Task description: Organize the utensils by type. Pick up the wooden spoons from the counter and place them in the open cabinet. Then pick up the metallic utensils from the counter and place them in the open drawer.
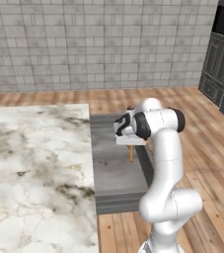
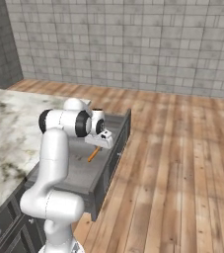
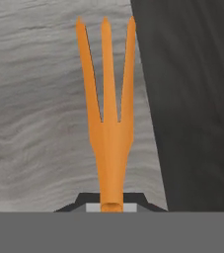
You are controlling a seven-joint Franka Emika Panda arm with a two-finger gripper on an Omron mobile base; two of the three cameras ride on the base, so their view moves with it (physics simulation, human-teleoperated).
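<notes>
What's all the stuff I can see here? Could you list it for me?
Orange three-pronged fork: one, orange, pinched in the jaws, held level over the open drawer.
Wide shallow grey-lined drawer: one, grey with dark front, pulled out from under the counter.
White marble counter: one, white with grey-brown veins, beside the drawer.
Dark grey tall cabinets: dark grey, far right against the wall.
Gripper: one, dark, jaws shut on the fork's handle.
</notes>
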